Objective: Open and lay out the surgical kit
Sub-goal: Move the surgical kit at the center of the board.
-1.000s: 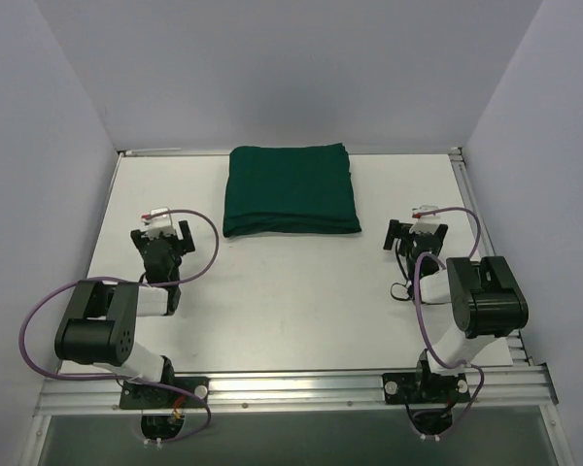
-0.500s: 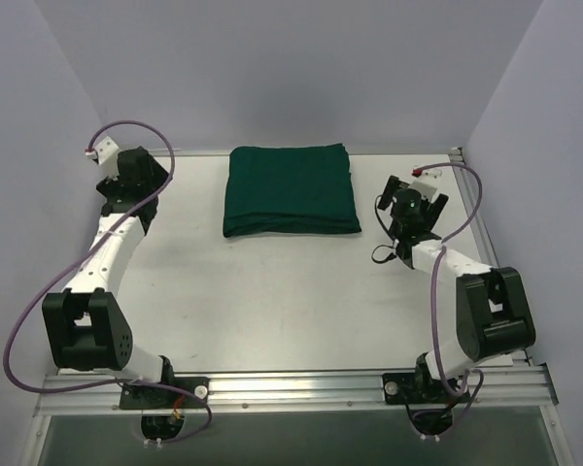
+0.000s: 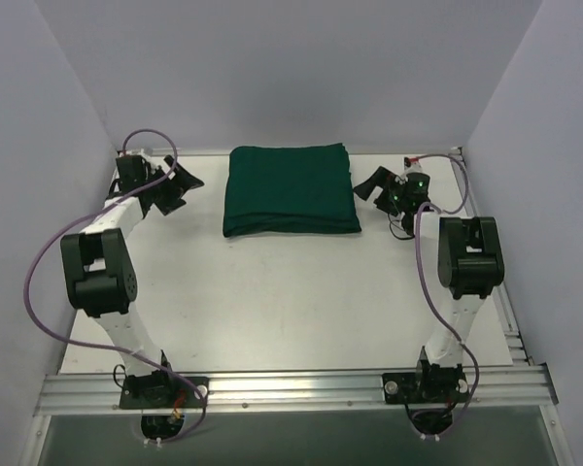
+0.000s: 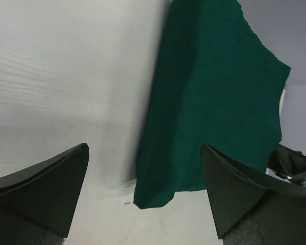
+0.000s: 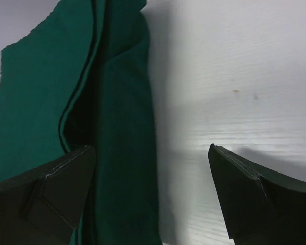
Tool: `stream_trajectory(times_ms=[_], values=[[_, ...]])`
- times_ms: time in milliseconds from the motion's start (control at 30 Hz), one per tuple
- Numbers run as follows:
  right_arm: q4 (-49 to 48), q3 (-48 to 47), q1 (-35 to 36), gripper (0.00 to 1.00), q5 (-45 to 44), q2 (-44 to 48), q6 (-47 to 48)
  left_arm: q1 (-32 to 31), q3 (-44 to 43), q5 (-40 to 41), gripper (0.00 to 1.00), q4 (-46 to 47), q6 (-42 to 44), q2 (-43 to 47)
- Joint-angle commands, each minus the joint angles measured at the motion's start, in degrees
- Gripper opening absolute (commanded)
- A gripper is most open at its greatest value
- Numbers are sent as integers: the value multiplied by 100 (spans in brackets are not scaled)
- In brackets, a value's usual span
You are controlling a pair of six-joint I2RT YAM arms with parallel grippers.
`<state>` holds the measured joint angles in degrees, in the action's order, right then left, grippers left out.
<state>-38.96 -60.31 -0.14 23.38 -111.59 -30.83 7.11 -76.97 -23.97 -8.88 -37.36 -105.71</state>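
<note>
The surgical kit (image 3: 290,189) lies as a folded, closed bundle of dark green cloth at the back middle of the white table. My left gripper (image 3: 180,187) hangs just left of the bundle and points at its left edge, jaws open and empty. The left wrist view shows the cloth (image 4: 214,102) ahead, between the spread fingers (image 4: 46,189). My right gripper (image 3: 374,186) is close to the bundle's right edge, also open and empty. In the right wrist view the layered folds of the cloth (image 5: 107,127) sit by the left finger (image 5: 51,194), apart from it.
The purple enclosure walls (image 3: 58,146) stand close behind both arms on the left and right. An aluminium rail (image 3: 291,388) carrying the arm bases runs along the near edge. Purple cables (image 3: 34,282) loop beside each arm.
Both arms have moved in closer, ending on either side of the green bundle. The left jaws have stayed open.
</note>
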Motion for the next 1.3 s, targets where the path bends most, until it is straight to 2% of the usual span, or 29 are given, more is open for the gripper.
stream_trajectory(times_ms=[0, 100, 367, 467, 567, 833, 967, 1167, 1267], values=[[-876, -523, 49, 100, 1247, -248, -511, 18, -222, -1189, 100, 790, -393, -501], [-885, -796, 67, 100, 1354, -530, -538, -26, -196, -1478, 98, 1492, -736, -792], [-1149, -1052, 181, 98, 1582, -978, -740, -456, -512, -1629, 95, 1767, -746, -1276], [-1272, -904, 172, 98, 1495, -874, -784, -544, -687, -1690, 94, 1706, -702, -1469], [-1439, -579, 67, 99, 1047, -567, -740, -623, -767, -1690, 94, 1627, -685, -1610], [-1036, -789, 49, 99, 1187, -381, -547, -650, -1091, -1576, 95, 1205, -553, -1865], [-763, -491, 41, 100, 398, -5, -222, -878, -1162, -1550, 95, 1082, -526, -1936], [-893, -473, 49, 100, 589, 172, -55, -905, -1277, -1567, 95, 968, -482, -1997], [-561, -884, 67, 100, 825, -20, -20, -914, -1312, -1585, 95, 968, -509, -2041]])
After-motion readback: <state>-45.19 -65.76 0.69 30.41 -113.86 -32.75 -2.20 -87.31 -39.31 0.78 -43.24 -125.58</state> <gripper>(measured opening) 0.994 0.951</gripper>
